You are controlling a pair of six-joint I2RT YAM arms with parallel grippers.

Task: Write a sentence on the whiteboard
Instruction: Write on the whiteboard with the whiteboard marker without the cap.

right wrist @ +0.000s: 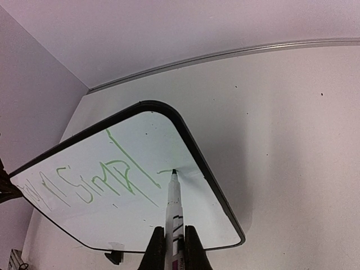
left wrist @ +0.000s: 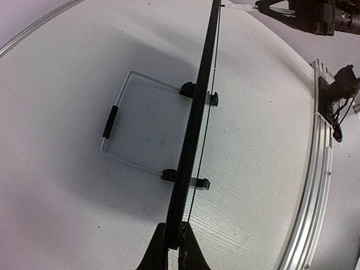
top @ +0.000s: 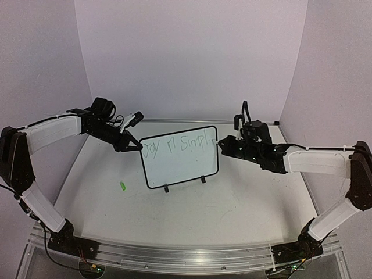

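Observation:
The whiteboard (top: 180, 158) stands upright on two black feet mid-table. Green handwriting, the sentence (top: 176, 145), runs along its top and reads roughly "Joy in Simpl". My left gripper (top: 138, 146) is shut on the board's left edge; in the left wrist view the black frame (left wrist: 194, 129) runs edge-on between my fingers (left wrist: 173, 247). My right gripper (top: 228, 143) is shut on a white marker (right wrist: 174, 208). Its tip touches the board (right wrist: 135, 185) near the right edge, at the end of a short green stroke after "Simpl" (right wrist: 107, 177).
A small green marker cap (top: 122, 186) lies on the table left of the board. A wire stand with a black grip (left wrist: 109, 122) props the board from behind. The aluminium rail (top: 174, 256) runs along the near table edge.

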